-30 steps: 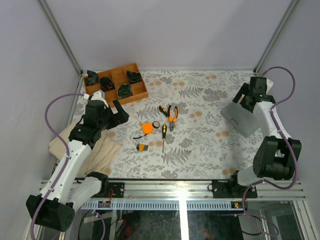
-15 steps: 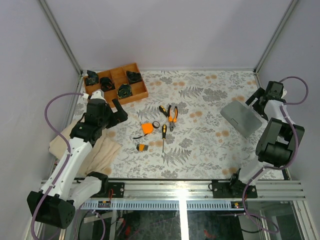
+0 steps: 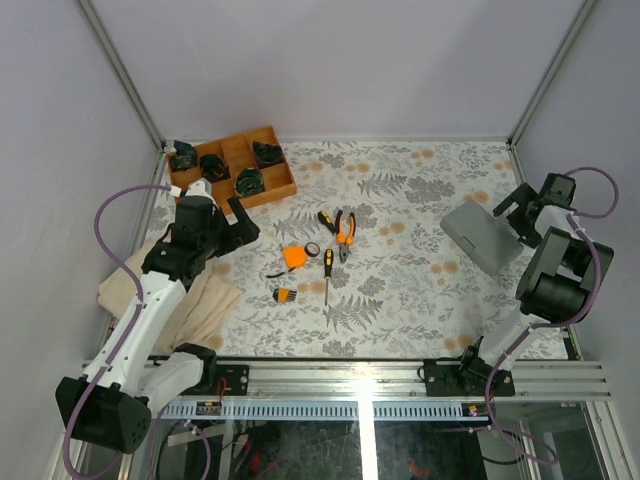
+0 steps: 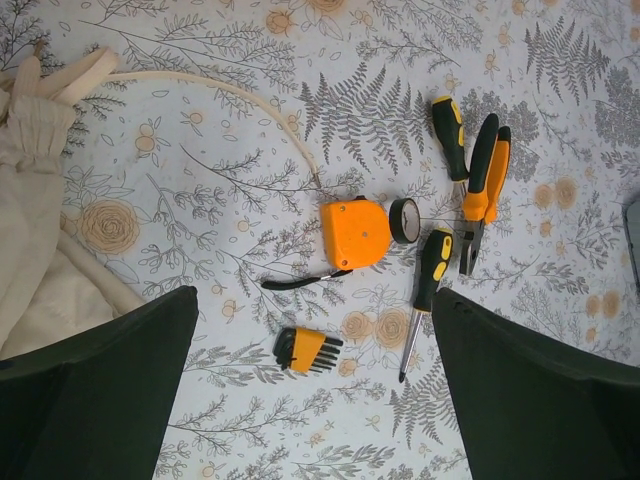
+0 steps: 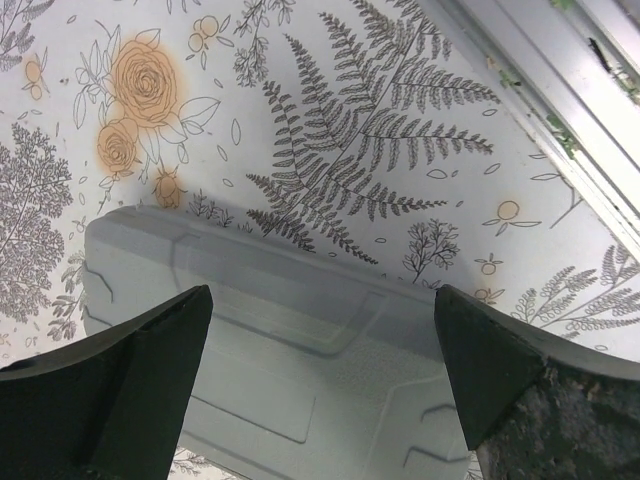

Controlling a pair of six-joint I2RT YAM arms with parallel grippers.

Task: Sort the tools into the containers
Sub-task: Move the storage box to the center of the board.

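Note:
The tools lie in a loose group mid-table: orange-handled pliers [image 3: 346, 228] [image 4: 482, 190], two black-and-yellow screwdrivers [image 3: 327, 268] [image 4: 430, 280] [image 4: 448, 125], an orange tape measure [image 3: 294, 256] [image 4: 355, 232], a small black ring [image 4: 404, 220] and an orange-and-black hex key set [image 3: 285, 295] [image 4: 308, 350]. My left gripper [image 3: 238, 232] [image 4: 315, 295] hangs open above them, left of the group, holding nothing. The grey case [image 3: 485, 238] [image 5: 300, 380] lies shut and flat at the right. My right gripper [image 3: 520, 215] [image 5: 322, 290] stands open over its far edge, empty.
A brown wooden divided tray [image 3: 232, 165] with black parts sits at the back left. A beige cloth bag [image 3: 205, 295] [image 4: 30, 230] with a cord lies at the near left. The metal frame rail [image 5: 560, 90] runs just beyond the case.
The right arm has moved down, its gripper now lower over the case's right end. The left arm has hardly moved.

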